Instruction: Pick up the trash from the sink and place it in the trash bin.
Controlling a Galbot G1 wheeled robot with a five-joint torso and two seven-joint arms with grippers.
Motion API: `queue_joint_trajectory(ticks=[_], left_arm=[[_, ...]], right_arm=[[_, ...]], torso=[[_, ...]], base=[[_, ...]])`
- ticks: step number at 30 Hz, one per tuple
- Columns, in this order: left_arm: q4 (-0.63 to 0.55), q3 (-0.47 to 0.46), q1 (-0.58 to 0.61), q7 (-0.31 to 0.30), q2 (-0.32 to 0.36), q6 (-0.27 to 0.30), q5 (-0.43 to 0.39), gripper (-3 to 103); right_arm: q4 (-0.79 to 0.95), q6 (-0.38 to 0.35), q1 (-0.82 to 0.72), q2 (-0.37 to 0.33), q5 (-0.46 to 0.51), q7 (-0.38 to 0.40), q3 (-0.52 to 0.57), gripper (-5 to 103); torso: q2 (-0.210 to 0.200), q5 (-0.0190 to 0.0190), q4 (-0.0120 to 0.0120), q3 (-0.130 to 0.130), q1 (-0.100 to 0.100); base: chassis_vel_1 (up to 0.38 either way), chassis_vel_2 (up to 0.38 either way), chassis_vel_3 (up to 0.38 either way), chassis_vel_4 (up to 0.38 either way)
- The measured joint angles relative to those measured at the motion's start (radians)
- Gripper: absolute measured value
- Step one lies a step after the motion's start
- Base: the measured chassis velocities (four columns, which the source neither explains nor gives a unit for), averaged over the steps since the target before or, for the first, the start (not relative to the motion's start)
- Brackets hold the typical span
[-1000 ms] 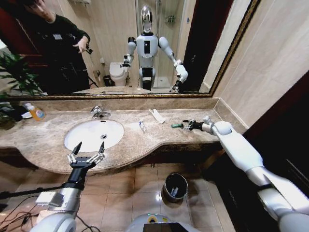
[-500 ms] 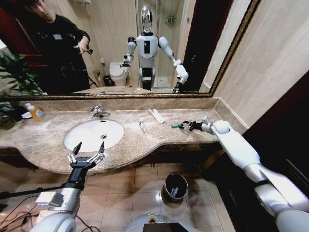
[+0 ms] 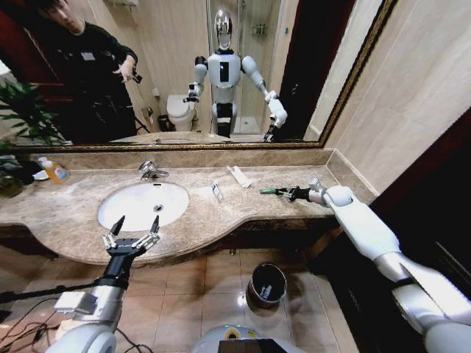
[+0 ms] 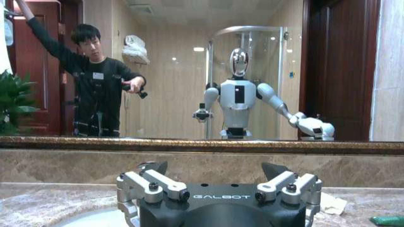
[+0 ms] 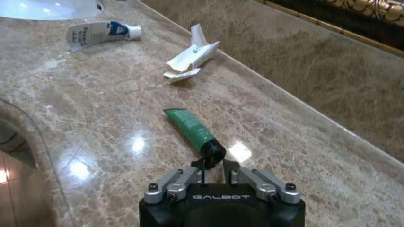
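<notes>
The right gripper [image 5: 213, 166] has its jaws drawn close together at the black cap end of the green tube [image 5: 189, 126], which lies flat on the marble countertop [image 3: 73, 209]; from the right wrist view the fingertips reach the cap, though whether they actually pinch it cannot be told. The left gripper [image 3: 132, 227] hangs with its jaws spread wide apart and empty, just in front of the counter edge below the sink [image 3: 131, 209]. The sink basin is white and bare inside in the head view, with the chrome tap [image 3: 151, 170] behind it. On the floor below the counter stands the trash bin [image 3: 254, 292], dark with a shiny rim, and a small pale scrap lies inside it; what that scrap is cannot be made out. The right wrist view gives the close detail the head view lacks: a white tube [image 5: 98, 33] with a blue mark beside the basin's rim, and a crumpled white packet [image 5: 190, 59] lying between that tube and the green one, near the backsplash. In the head view these read as small pale slivers on the counter right of the basin. The left wrist view looks over the open fingers [image 4: 148, 182] into the mirror [image 4: 189, 71]. A yellow-orange soap bottle [image 3: 54, 171] stands at the counter's far left.
</notes>
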Motion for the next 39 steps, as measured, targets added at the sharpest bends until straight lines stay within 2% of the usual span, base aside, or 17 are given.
queue_joint_trajectory(ticks=[3,4,5,7,8,15,19,21,23,24,27,28,31,32,34,36,39], left_arm=[[0.0,0.0,0.0,0.0,0.0,0.0,0.0,100],[0.0,0.0,0.0,0.0,0.0,0.0,0.0,100],[0.0,0.0,0.0,0.0,0.0,0.0,0.0,100],[0.0,0.0,0.0,0.0,0.0,0.0,0.0,100],[0.0,0.0,0.0,0.0,0.0,0.0,0.0,100],[0.0,0.0,0.0,0.0,0.0,0.0,0.0,100],[0.0,0.0,0.0,0.0,0.0,0.0,0.0,100],[0.0,0.0,0.0,0.0,0.0,0.0,0.0,100],[0.0,0.0,0.0,0.0,0.0,0.0,0.0,100],[0.0,0.0,0.0,0.0,0.0,0.0,0.0,100],[0.0,0.0,0.0,0.0,0.0,0.0,0.0,100],[0.0,0.0,0.0,0.0,0.0,0.0,0.0,100],[0.0,0.0,0.0,0.0,0.0,0.0,0.0,100],[0.0,0.0,0.0,0.0,0.0,0.0,0.0,100],[0.0,0.0,0.0,0.0,0.0,0.0,0.0,100],[0.0,0.0,0.0,0.0,0.0,0.0,0.0,100],[0.0,0.0,0.0,0.0,0.0,0.0,0.0,100]], right_arm=[[0.06,-0.006,-0.046,-0.027,0.024,0.005,0.019,9],[0.06,-0.006,-0.046,-0.027,0.024,0.005,0.019,9],[0.084,-0.008,-0.067,-0.037,0.034,0.011,0.028,5],[0.105,-0.011,-0.087,-0.045,0.045,0.017,0.038,5],[0.13,-0.013,-0.112,-0.058,0.059,0.031,0.051,1],[0.211,-0.028,-0.175,-0.099,0.101,0.085,0.092,0],[0.243,-0.041,-0.168,-0.121,0.127,0.096,0.076,21],[0.244,-0.042,-0.158,-0.123,0.13,0.096,0.061,21],[0.238,-0.042,-0.132,-0.122,0.133,0.094,0.032,32],[0.238,-0.042,-0.132,-0.122,0.133,0.094,0.032,32],[0.204,-0.042,-0.084,-0.096,0.133,0.09,-0.02,48],[0.204,-0.042,-0.084,-0.096,0.133,0.09,-0.02,48],[0.169,-0.042,-0.041,-0.061,0.126,0.087,-0.056,65],[0.169,-0.042,-0.041,-0.061,0.126,0.087,-0.056,65],[0.142,-0.042,-0.015,-0.039,0.117,0.087,-0.073,76],[0.13,-0.042,-0.006,-0.031,0.115,0.088,-0.079,76],[0.106,-0.041,0.01,-0.021,0.112,0.088,-0.088,88]], torso=[[0.0,0.0,0.0,0.0,0.0],[0.0,0.0,0.0,0.0,0.0],[0.0,-0.0004,-0.0001,0.0,0.0],[0.0,-0.0002,-0.0002,0.0,0.0],[0.0,0.0002,-0.0002,0.0,0.0],[0.0,-0.0001,-0.0003,0.0,0.0],[0.0,-0.0004,-0.0003,0.0,0.0],[0.0,-0.0004,-0.0003,0.0,0.0],[0.0,-0.0003,-0.0001,0.0,0.0],[0.0,-0.0003,-0.0001,0.0,0.0],[0.0,-0.0001,-0.0001,0.0,0.0],[0.0,-0.0001,-0.0001,0.0,0.0],[0.0,-0.0001,0.0,0.0,0.0],[0.0,-0.0001,0.0,0.0,0.0],[0.0,-0.0004,0.0,0.0,0.0],[0.0,-0.0003,0.0001,0.0,0.0],[0.0,-0.0003,-0.0001,0.0,0.0]], base=[[0.0,0.0,0.0,0.0],[0.0,0.0,0.0,0.0],[0.0,0.0,0.0,0.0],[0.0,0.0,0.0,0.0],[0.0,0.0,0.0,0.0],[0.0,0.0,0.0,0.0],[0.0,0.0,0.0,0.0],[0.0,0.0,0.0,0.0],[0.0,0.0,0.0,0.0],[0.0,0.0,0.0,0.0],[0.0,0.0,0.0,0.0],[0.0,0.0,0.0,0.0],[0.0,0.0,0.0,0.0],[0.0,0.0,0.0,0.0],[0.0,0.0,0.0,0.0],[0.0,0.0,0.0,0.0],[0.0,0.0,0.0,0.0]])
